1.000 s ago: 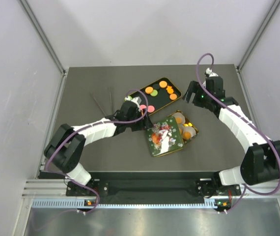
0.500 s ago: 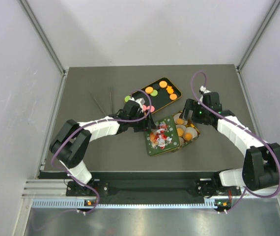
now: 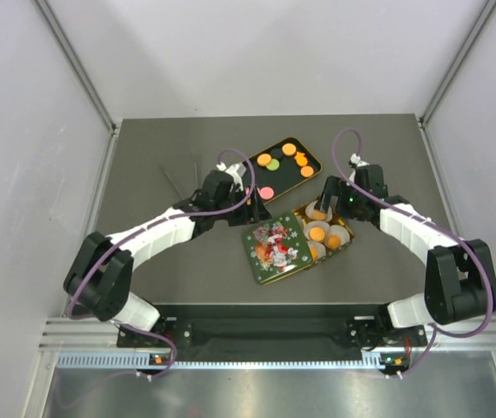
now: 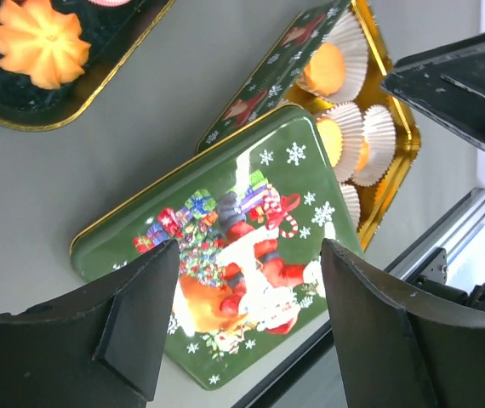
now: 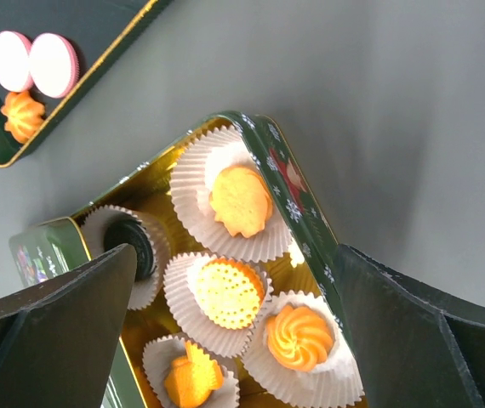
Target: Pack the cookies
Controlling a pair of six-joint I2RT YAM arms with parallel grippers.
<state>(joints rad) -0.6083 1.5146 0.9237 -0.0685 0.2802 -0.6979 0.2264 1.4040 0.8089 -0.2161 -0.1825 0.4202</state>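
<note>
Lid [image 3: 274, 246] shifted nearer, tin [image 3: 350, 233] mostly uncovered.
Right gripper [image 5: 234, 251] has come over the cupped cookies [image 3: 318, 233] and left gripper [image 4: 249, 251] has risen a little, both wide and empty. Loose cookies [image 3: 272, 164] wait on the far tray [image 3: 315, 159], so I'd say packing can continue.

Green Christmas lid [image 4: 225, 255] (Santa print) partly over gold tin [image 5: 296, 191], grey table [image 3: 161, 148]

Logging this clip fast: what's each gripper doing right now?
Left gripper: open, empty, over the Christmas tin lid.
Right gripper: open, empty, over the cookie tin.
</note>
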